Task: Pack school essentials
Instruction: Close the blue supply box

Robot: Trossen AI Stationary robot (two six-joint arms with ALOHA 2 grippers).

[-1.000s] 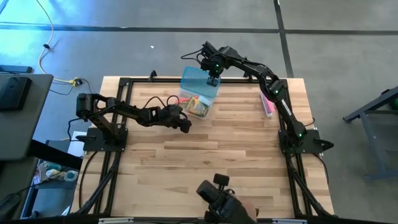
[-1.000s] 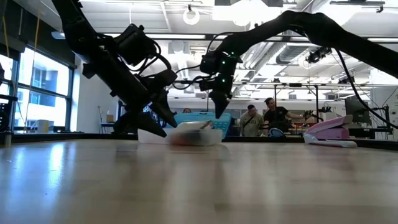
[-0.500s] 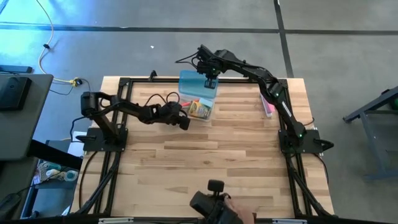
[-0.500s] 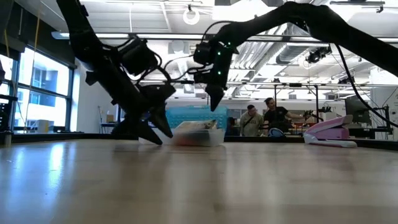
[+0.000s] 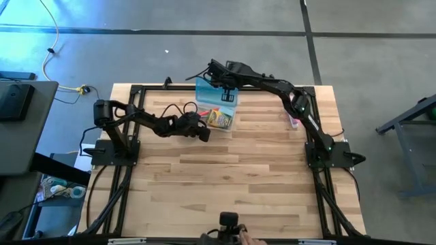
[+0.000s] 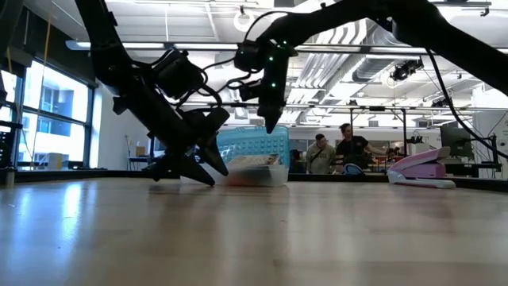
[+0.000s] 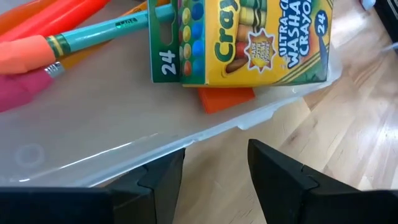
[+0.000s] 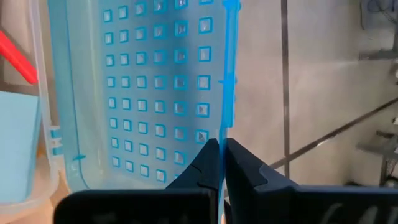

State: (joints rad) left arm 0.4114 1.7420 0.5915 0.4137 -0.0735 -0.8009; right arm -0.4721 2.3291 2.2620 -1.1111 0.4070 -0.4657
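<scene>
A clear plastic box (image 5: pixel 219 117) sits on the table holding a yellow crayon carton (image 7: pixel 249 40), a teal pencil (image 7: pixel 93 34), orange pens and a pink piece. Its blue see-through lid (image 6: pixel 258 148), patterned with squares, stands nearly upright on the box's far side. My right gripper (image 5: pixel 228 86) is above the box, shut on the lid. My left gripper (image 5: pixel 202 133) is open and low at the box's near-left wall (image 7: pixel 186 144). A red pen (image 8: pixel 15 57) and a light-blue notepad (image 8: pixel 18 143) show in the right wrist view. My right gripper pinches the lid's free edge (image 8: pixel 222 127) between its two fingers, which come from above and lie across the edge. The lid stands tilted up, hinged at the box's far rim. My left gripper stands at the box's wall; I cannot tell whether its fingertips (image 7: pixel 168 163) touch it.
A pink stapler (image 5: pixel 293 113) lies near the table's right far corner, also seen in the low view as the stapler (image 6: pixel 421 170). Bare wood (image 5: pixel 238 184) stretches across the table's near half. People stand in the room beyond the far edge.
My right gripper has risen and moved toward the table's left, swinging the blue lid slightly further up behind the box. The box has turned slightly and my left gripper has held its spot beside it.
</scene>
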